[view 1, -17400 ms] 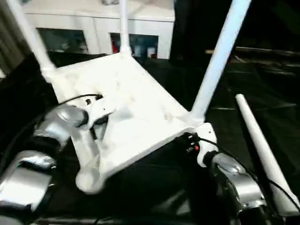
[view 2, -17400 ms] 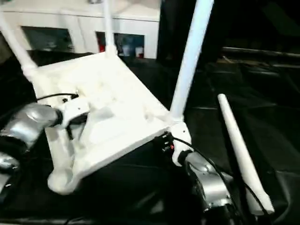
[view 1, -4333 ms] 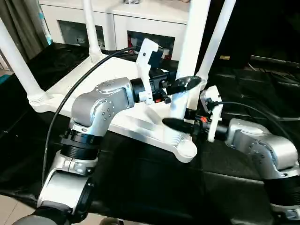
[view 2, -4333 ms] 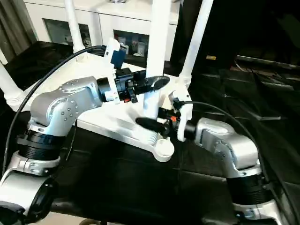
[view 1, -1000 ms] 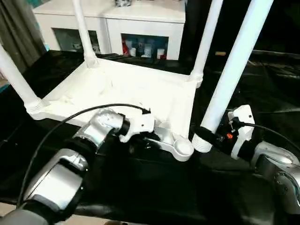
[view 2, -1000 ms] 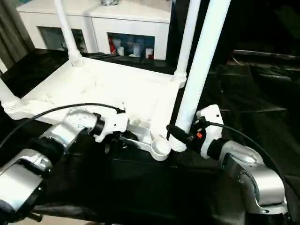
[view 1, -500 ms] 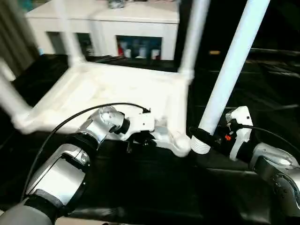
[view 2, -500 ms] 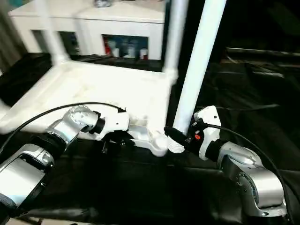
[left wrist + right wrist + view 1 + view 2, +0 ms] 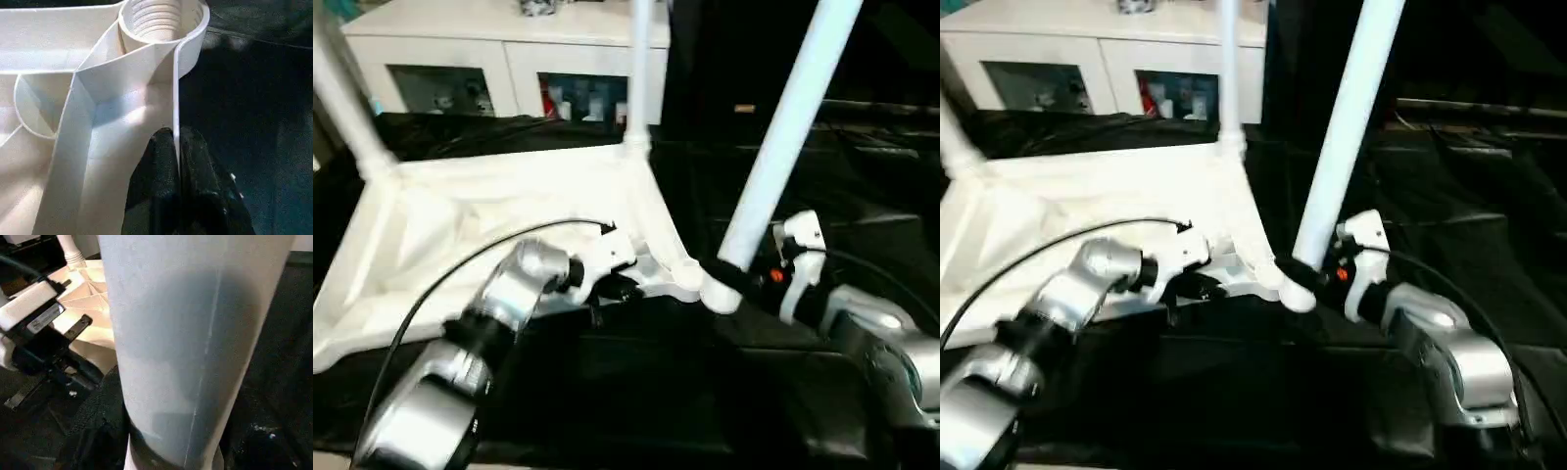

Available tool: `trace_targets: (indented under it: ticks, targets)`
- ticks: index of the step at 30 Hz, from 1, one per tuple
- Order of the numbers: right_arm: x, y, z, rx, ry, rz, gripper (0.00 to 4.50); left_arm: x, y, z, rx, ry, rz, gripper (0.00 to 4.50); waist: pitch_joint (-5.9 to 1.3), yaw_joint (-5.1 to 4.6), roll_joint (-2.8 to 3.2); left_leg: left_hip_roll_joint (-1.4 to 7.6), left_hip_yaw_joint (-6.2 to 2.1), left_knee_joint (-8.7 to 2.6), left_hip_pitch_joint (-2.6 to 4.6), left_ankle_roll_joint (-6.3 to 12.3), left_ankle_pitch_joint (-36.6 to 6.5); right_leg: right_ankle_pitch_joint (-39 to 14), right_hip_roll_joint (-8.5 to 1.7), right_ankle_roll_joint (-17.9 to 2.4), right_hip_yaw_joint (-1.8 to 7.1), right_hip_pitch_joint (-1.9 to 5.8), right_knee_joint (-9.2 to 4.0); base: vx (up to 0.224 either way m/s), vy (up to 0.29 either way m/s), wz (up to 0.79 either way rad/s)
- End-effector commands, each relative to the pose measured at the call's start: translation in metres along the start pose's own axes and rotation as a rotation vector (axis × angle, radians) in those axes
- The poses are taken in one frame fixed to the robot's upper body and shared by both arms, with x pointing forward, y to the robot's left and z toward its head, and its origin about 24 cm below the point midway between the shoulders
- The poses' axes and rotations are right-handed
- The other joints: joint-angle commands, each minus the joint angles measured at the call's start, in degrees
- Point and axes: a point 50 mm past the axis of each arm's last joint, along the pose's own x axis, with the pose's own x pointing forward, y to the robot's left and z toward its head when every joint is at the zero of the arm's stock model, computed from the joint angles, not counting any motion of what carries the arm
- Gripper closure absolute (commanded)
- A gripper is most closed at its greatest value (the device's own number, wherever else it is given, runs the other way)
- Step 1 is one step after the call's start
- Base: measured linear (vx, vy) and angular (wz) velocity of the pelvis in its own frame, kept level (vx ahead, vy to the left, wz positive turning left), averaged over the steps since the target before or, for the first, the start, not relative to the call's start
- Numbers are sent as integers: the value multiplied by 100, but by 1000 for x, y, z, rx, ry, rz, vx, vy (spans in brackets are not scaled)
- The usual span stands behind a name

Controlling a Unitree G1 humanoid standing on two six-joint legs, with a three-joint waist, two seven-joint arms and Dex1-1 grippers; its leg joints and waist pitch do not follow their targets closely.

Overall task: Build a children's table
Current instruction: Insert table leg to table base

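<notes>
Lying upside down on black-draped table point(image 9: 862, 186), children's table point(image 9: 489, 211); left gripper point(image 9: 177, 147) pinching its rim wall beside corner socket point(image 9: 161, 19); right gripper point(image 9: 736, 277) clasping loose leg point(image 9: 783, 137) near base.

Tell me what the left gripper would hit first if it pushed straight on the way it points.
Probably the threaded corner socket: the left gripper, shut on the tabletop's rim, points along that rim toward it.
</notes>
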Motion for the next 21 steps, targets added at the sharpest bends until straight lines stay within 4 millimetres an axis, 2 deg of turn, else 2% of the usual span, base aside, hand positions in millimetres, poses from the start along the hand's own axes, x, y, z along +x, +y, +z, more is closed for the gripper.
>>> trace_targets:
  ticks: [1, 2, 4, 7, 8, 9, 11, 12, 15, 16, 21]
  targets:
    - [3, -1, 8, -29, -28, 28, 259, 1, -13, 3, 33, -66, -52, 450, -351, 69, -143, 207, -102, -404, 9, 196, -1099, -1792, -325, -1020, 240, 265, -472, 0, 0, 0]
    - [4, 0, 9, -31, -31, 42, 259, 0, -15, 3, 31, -72, -60, 450, -351, 59, -188, 210, -96, -401, 14, 198, -1134, -1847, -323, -1001, 237, 255, -473, 0, 0, 0]
    - [8, 1, 10, -35, -26, 72, 259, -1, -17, 5, 39, -84, -73, 450, -344, 72, -150, 207, -93, -399, 35, 184, -1158, -1954, -325, -966, 246, 231, -488, 0, 0, 0]
    - [16, 1, 7, -46, 7, 105, 259, 0, -18, 8, 24, -120, -78, 450, -334, 96, -168, 203, -85, -402, 39, 165, -1163, -2021, -319, -923, 250, 217, -492, 0, 0, 0]
    - [18, 0, 6, -45, 13, 106, 259, 0, -17, 8, 20, -125, -77, 450, -337, 87, -218, 204, -84, -403, 35, 152, -1161, -2038, -317, -910, 245, 222, -493, 0, 0, 0]
    - [21, -1, 5, -49, 21, 109, 259, 0, -17, 8, 17, -123, -76, 450, -338, 100, -204, 201, -89, -403, 32, 149, -1143, -2032, -323, -914, 245, 227, -482, 0, 0, 0]
    - [24, -2, 5, -52, 28, 112, 259, 0, -18, 7, 24, -116, -77, 450, -334, 109, -219, 201, -82, -402, 34, 127, -1130, -2069, -324, -870, 252, 215, -492, 0, 0, 0]
    - [26, -1, 5, -51, 34, 119, 259, 0, -18, 6, 16, -112, -80, 450, -341, 109, -251, 201, -81, -402, 25, 148, -1082, -1986, -324, -872, 252, 226, -480, 0, 0, 0]
    - [29, -2, 2, -85, 69, 128, 259, 0, -19, 5, -13, -117, -72, 450, -347, 119, -230, 201, -82, -398, 18, 176, -966, -1811, -324, -904, 253, 237, -452, 0, 0, 0]
    - [29, -2, 2, -87, 70, 128, 259, 0, -19, 5, -13, -117, -72, 450, -342, 106, -261, 197, -79, -396, 6, 185, -946, -1808, -321, -913, 245, 242, -444, 0, 0, 0]
    - [34, -6, -2, -113, 86, 125, 259, 0, -20, 1, -22, -119, -78, 450, -341, 110, -257, 196, -79, -394, 14, 186, -998, -1933, -326, -865, 249, 231, -463, 0, 0, 0]
